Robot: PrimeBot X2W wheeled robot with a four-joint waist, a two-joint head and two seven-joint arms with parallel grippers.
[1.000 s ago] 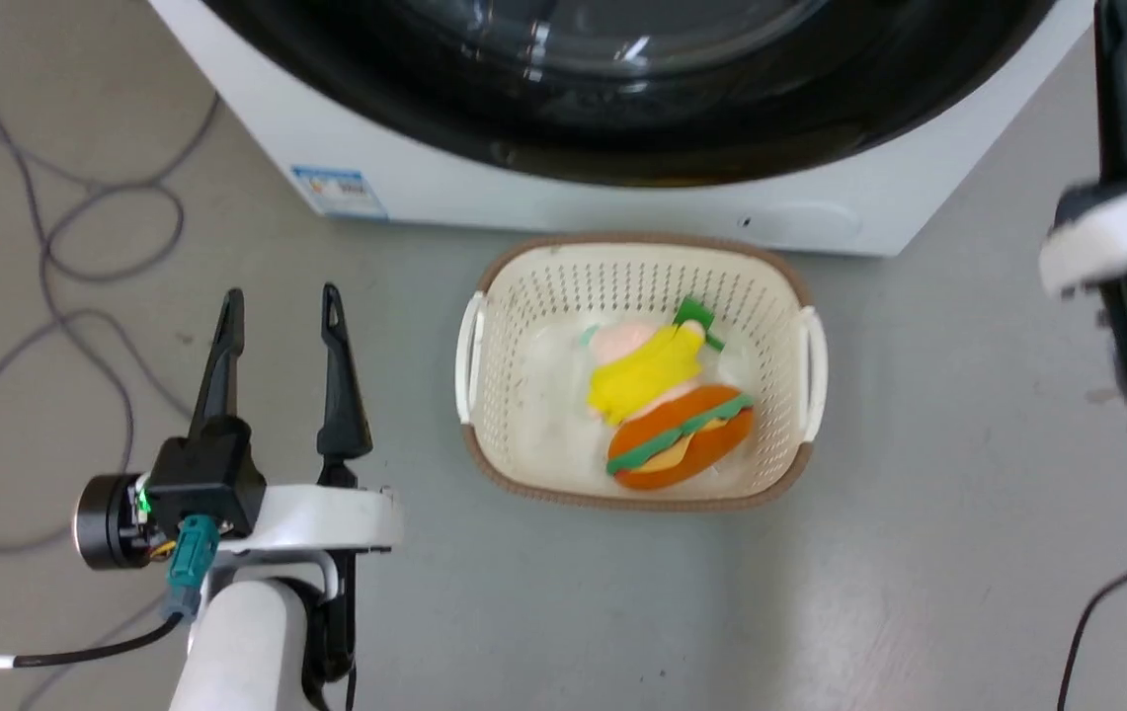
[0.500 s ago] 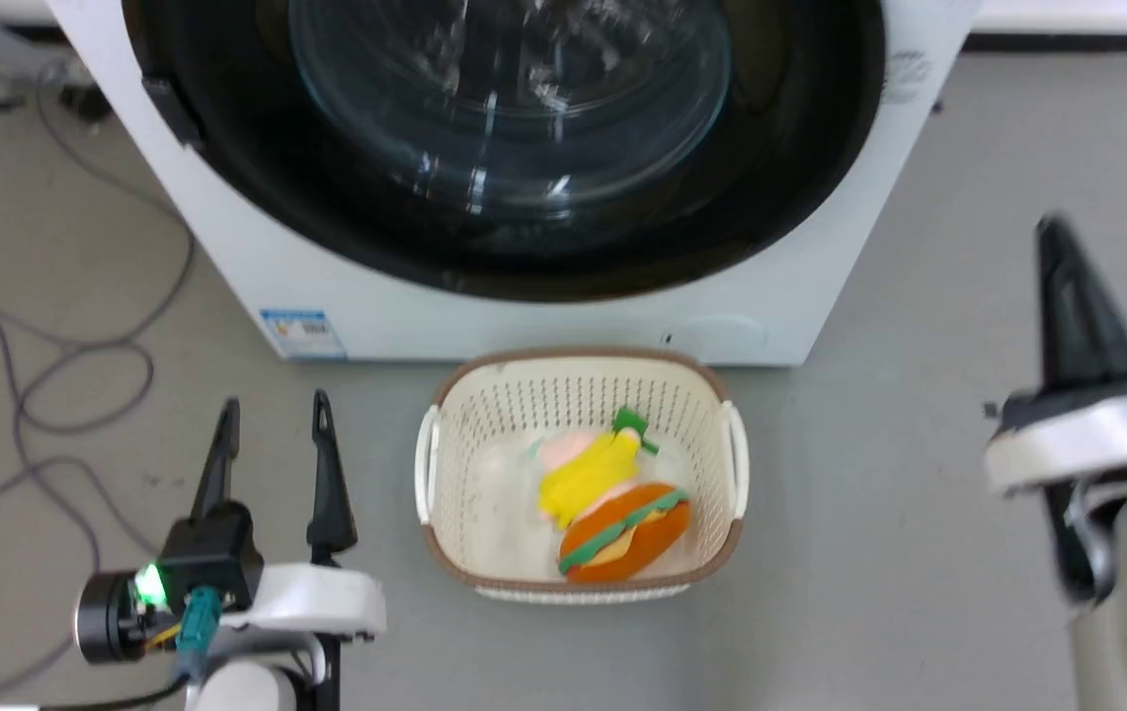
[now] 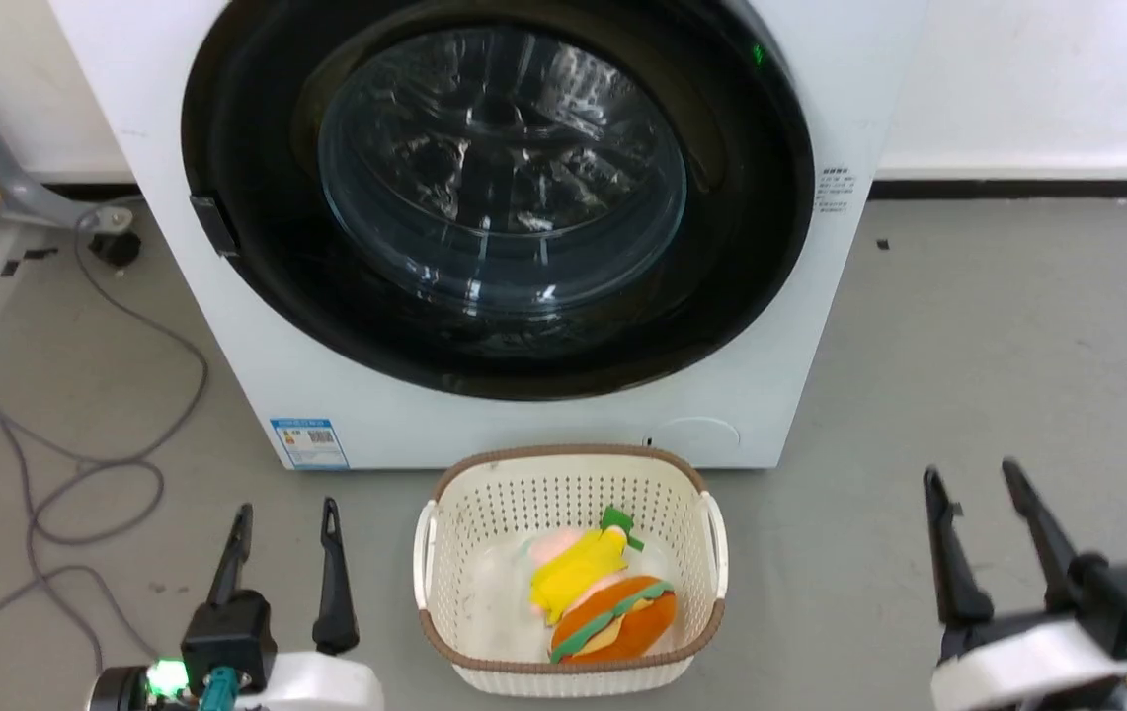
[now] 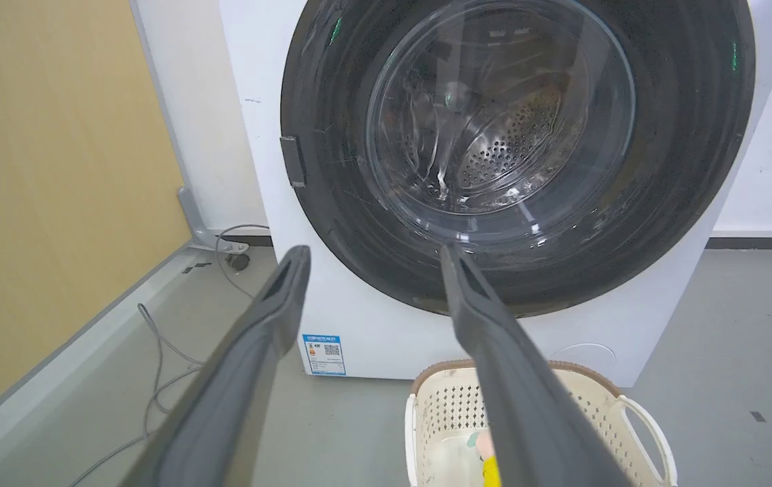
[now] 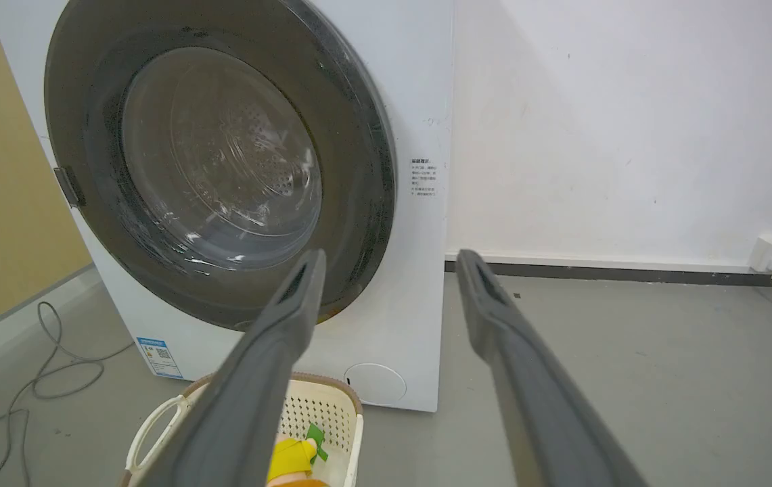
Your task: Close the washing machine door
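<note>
While the door (image 3: 494, 197) lies flush against the front of the washer (image 3: 800, 316), both grippers hang near the floor, well apart from it. The left gripper (image 3: 287, 507), at the near left, has its fingers spread around nothing. The right gripper (image 3: 972, 470), at the near right, is spread and empty too. A blue-white sticker (image 3: 309, 442) low on the washer's left carries a square code, its print too small to read. The tiny text block (image 3: 833, 190) right of the door is also illegible. A basket (image 3: 568, 459) of plush toys (image 3: 607, 602) stands just before the washer.
</note>
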